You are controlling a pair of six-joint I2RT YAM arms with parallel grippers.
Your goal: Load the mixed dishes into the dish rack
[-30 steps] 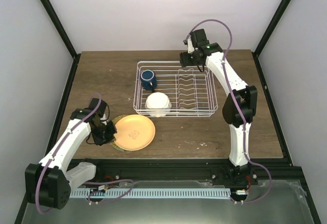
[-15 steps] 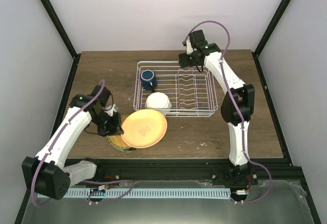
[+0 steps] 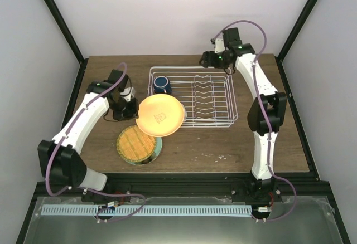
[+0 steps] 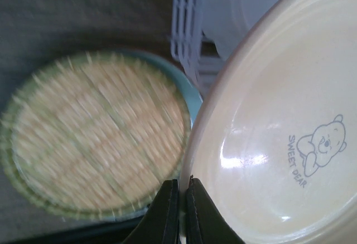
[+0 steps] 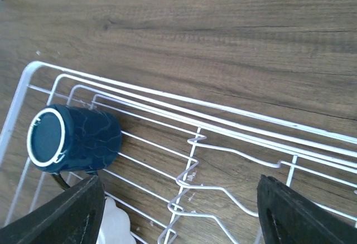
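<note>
My left gripper (image 3: 131, 109) is shut on the rim of the round orange-yellow plate (image 3: 160, 116) and holds it in the air over the front left corner of the white wire dish rack (image 3: 215, 122). In the left wrist view the fingertips (image 4: 181, 184) pinch the plate's edge (image 4: 279, 144). The mint-green plate (image 3: 138, 144), with a separate straw-yellow, woven-looking round thing on it, lies on the table below. The dark blue mug (image 3: 162, 83) lies in the rack. The white scalloped dish (image 5: 114, 224) is hidden under the held plate in the top view. My right gripper (image 3: 215, 59) is open and empty above the rack's far edge.
The rack's upright tines (image 3: 203, 99) fill its middle and right part. Bare wooden table (image 3: 234, 149) lies in front of the rack. Black frame posts (image 3: 61, 27) and white walls close in the sides and back.
My left arm has lifted the orange-yellow plate off the woven-looking round thing and carried it back and right, over the rack's front left corner. My right gripper has turned a little.
</note>
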